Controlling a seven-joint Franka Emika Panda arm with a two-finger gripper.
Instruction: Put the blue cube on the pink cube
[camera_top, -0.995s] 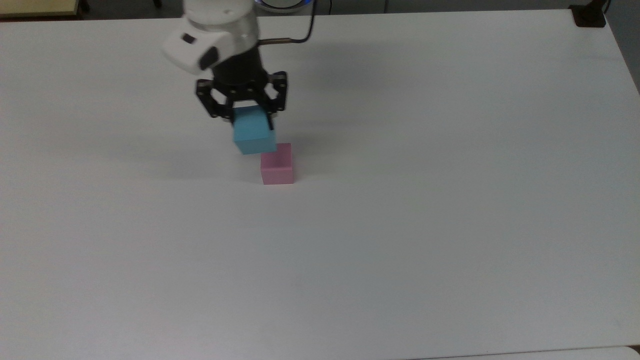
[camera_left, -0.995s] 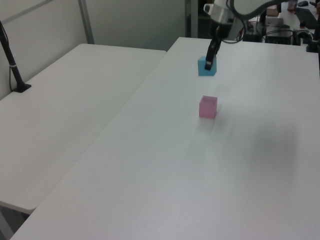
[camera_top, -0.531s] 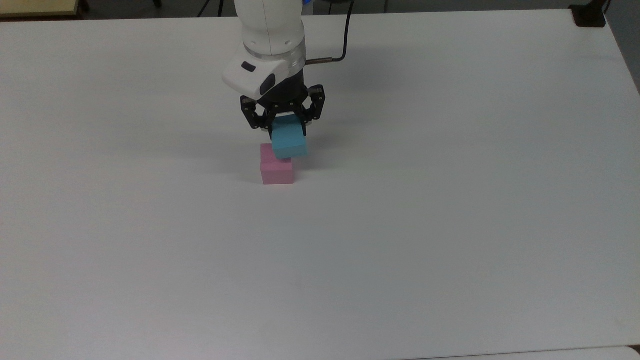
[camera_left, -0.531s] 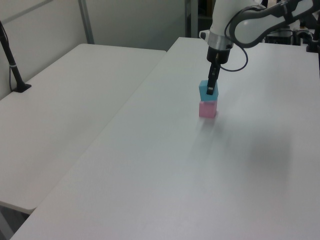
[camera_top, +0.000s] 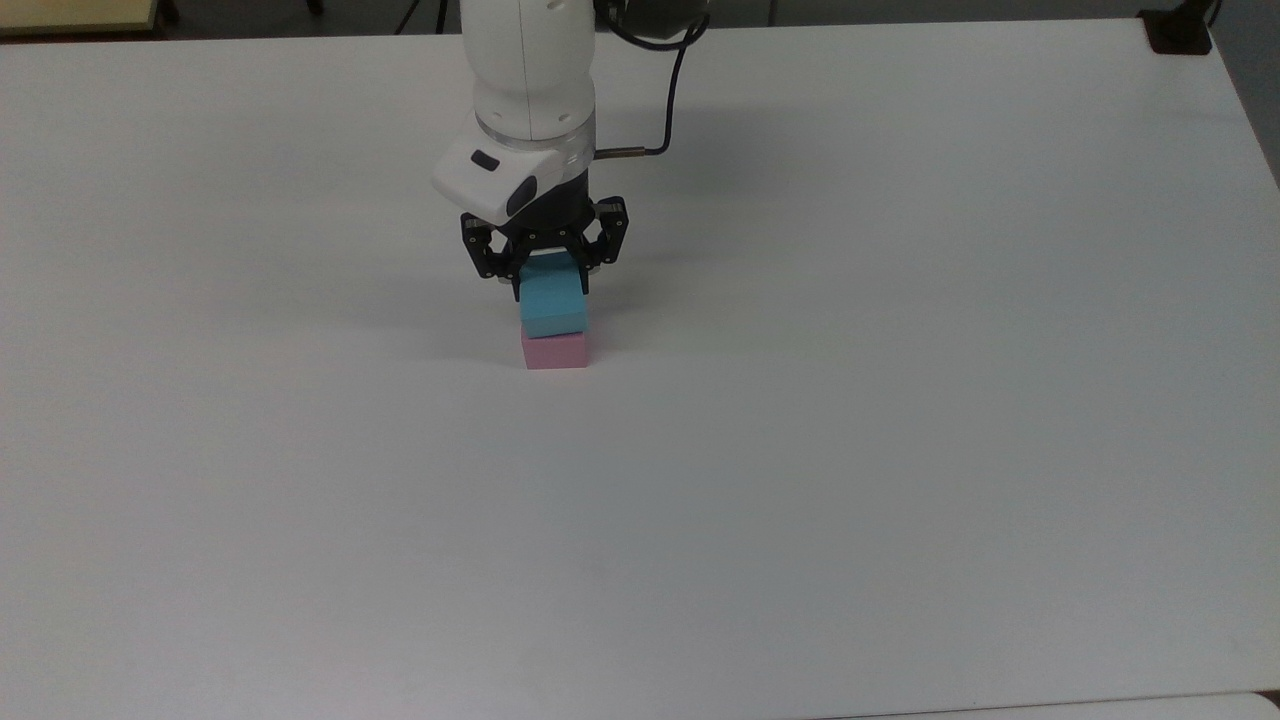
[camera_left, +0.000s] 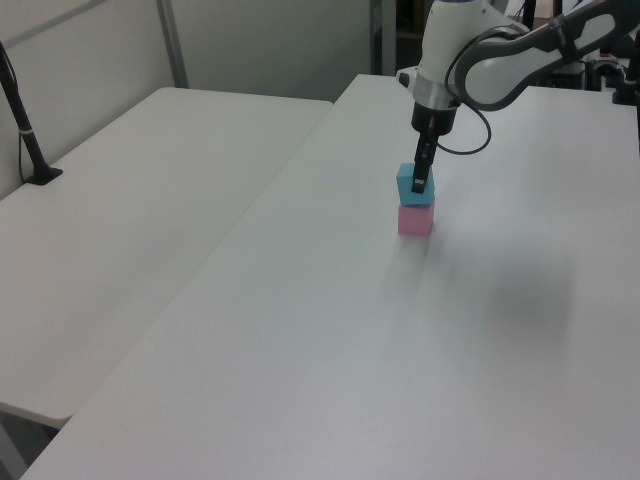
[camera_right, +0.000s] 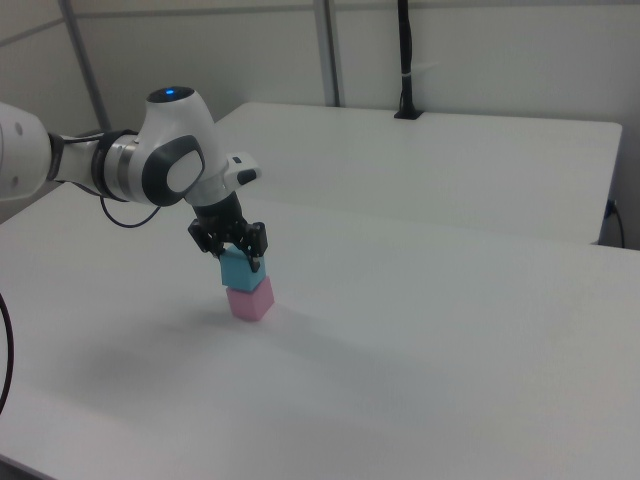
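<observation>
Nearest on the plain white tabletop (camera_top: 800, 520): small pale pink matte cube (camera_top: 555, 352), resting flat. Directly on top, touching and roughly squared up: small light sky-blue matte cube (camera_top: 551, 300), no longer hanging off toward the top view's right as half a second ago. Behind and above: black two-finger tool (camera_top: 550, 283) on the white arm, clamped on the blue cube's sides. Placement looks made; release and straight lift probably remain.
</observation>
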